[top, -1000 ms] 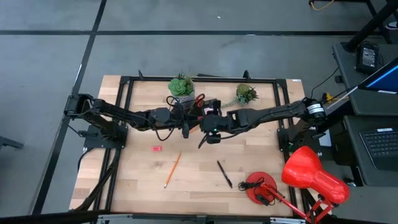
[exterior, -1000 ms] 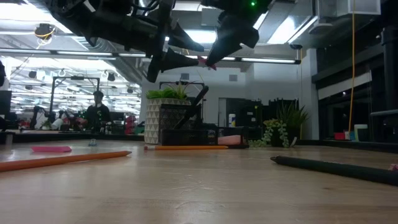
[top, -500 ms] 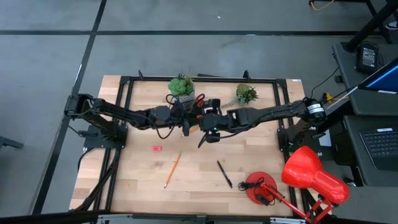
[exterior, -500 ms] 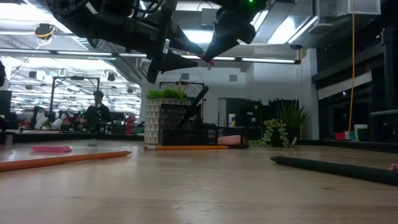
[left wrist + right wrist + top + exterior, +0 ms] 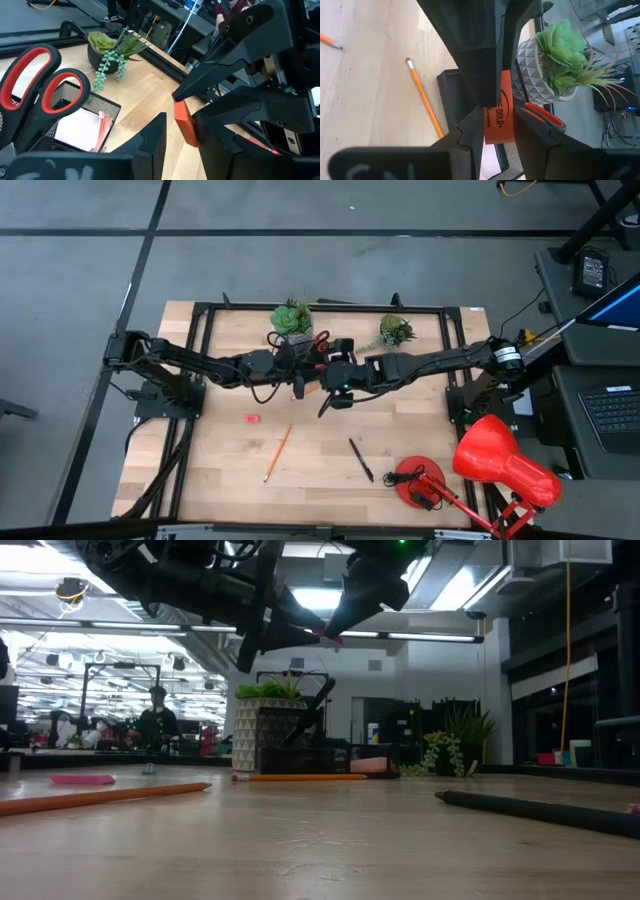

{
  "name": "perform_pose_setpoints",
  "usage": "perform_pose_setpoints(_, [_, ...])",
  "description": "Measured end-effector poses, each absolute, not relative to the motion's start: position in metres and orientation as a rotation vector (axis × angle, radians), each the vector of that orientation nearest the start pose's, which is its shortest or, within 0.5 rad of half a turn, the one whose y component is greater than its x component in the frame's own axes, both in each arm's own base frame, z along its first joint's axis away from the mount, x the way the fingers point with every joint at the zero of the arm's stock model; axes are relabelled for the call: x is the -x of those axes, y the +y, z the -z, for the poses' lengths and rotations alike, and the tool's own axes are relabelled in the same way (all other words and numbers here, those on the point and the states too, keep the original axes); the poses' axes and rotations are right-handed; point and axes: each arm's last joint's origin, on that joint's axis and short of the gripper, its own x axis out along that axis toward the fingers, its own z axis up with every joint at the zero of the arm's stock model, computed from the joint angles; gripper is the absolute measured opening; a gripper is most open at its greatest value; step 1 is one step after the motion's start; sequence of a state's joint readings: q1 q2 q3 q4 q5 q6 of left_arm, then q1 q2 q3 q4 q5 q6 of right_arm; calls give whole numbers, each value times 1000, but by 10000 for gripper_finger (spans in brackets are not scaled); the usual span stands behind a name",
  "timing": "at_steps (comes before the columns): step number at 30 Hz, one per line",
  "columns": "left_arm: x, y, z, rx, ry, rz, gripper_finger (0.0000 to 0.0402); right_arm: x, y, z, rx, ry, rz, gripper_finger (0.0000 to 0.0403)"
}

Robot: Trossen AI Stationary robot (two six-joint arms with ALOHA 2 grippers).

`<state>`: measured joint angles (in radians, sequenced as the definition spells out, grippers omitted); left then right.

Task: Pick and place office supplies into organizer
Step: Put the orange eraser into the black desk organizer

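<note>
wood table (image 5: pixel 320 470) | red-orange eraser (image 5: pixel 499 114), flat, black print, in right end effector

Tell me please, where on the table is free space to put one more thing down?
Free: the wood left of the pink eraser, and between the orange pencil and black pen. Crowded: the back middle, where both grippers meet near the organizer, and the red lamp corner.

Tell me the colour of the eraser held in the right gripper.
Orange-red, with dark printed lettering on one face. The eraser shows best in the right wrist view.
</note>
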<state>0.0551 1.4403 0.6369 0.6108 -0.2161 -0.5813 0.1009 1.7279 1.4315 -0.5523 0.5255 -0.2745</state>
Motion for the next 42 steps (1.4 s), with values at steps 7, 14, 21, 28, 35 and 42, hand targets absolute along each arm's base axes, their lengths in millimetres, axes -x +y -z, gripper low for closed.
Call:
perform_pose_setpoints(7, [-293, 22, -213, 475, 120, -298, 50, -375, 23, -281, 516, 859, 288, 100])
perform_pose_setpoints(14, [-293, 21, -214, 401, 120, -267, 13, -374, 23, -281, 518, 862, 288, 100])
perform_pose_setpoints(21, [-293, 21, -214, 368, 130, -251, 12, -373, 24, -280, 508, 878, 285, 100])
perform_pose_setpoints(28, [-293, 20, -213, 322, 143, -233, 12, -370, 25, -278, 457, 904, 303, 100])
perform_pose_setpoints(35, [-293, 20, -213, 296, 146, -227, 12, -364, 32, -278, 482, 937, 295, 100])
perform_pose_setpoints(42, [-288, 19, -224, 226, 128, -224, 12, -345, 30, -279, 379, 1039, 346, 100])
